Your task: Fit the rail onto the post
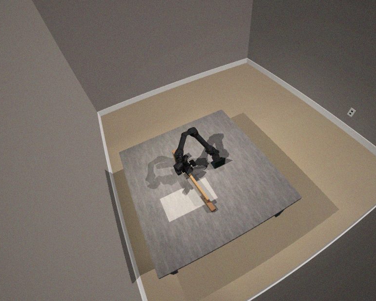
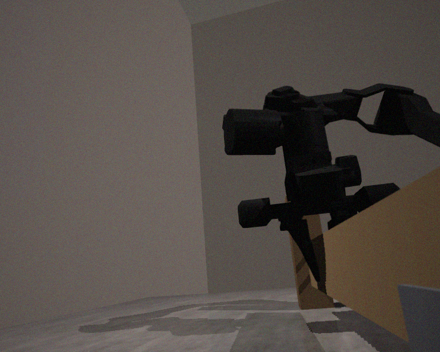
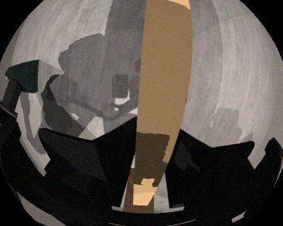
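Arm: your black six-joint arm [image 1: 195,137] rises from its base [image 1: 218,161] on the grey table [image 1: 246,181], peaks at a folded elbow, and drops to a wrist pointing straight down.

Gripper: your black parallel-jaw gripper [image 2: 314,242] has its fingers drawn nearly together and clamped on the long tan wooden bed rail [image 1: 199,191], close to the rail's post-side end. In the wrist view the rail [image 3: 164,75] runs up the middle between the dark fingers.

Rail: it runs diagonally across the table, one end at the low wooden footboard block [image 1: 211,205] on the pale white mat [image 1: 178,204], the other under the gripper. In the exterior view the rail [image 2: 383,257] slopes, its gripped end lower than the part toward the right edge.

Post: the short tan wooden post [image 2: 307,280] stands on the table just behind the gripped end. Whether the rail's end touches it, you cannot tell; the finger and shadow cover the joint, and the pegs are hidden.

Room: wide grey table lies open left of the gripper and near the mat. The table edges stand well apart from the arm on every side.
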Tool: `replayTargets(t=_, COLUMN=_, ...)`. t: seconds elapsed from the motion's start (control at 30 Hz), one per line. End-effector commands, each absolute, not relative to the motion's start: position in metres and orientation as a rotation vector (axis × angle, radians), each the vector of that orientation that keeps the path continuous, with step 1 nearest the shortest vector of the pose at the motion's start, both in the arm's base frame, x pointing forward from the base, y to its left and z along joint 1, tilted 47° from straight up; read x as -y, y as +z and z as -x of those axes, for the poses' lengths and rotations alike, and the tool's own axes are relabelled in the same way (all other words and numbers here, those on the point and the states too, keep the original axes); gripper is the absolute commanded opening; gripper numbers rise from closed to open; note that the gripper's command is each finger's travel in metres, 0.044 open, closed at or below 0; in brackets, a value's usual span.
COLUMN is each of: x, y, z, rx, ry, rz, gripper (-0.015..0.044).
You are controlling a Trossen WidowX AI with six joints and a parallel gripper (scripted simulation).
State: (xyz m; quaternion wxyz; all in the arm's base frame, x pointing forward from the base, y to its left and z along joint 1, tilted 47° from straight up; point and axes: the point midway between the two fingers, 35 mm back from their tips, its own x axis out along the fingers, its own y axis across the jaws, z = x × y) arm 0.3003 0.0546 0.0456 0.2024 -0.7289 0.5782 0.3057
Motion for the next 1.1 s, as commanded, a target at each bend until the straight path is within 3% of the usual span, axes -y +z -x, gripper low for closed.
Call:
replayTargets(t=0.0, x=-0.0544, y=0.0489, z=-0.3015, rx=-1.605, ry=0.854, rz=2.037, gripper=0.0)
replayTargets(t=1.07, x=-0.0479, y=0.0564, z=-0.3033, rx=-1.605, ry=0.853, rz=2.037, gripper=0.0)
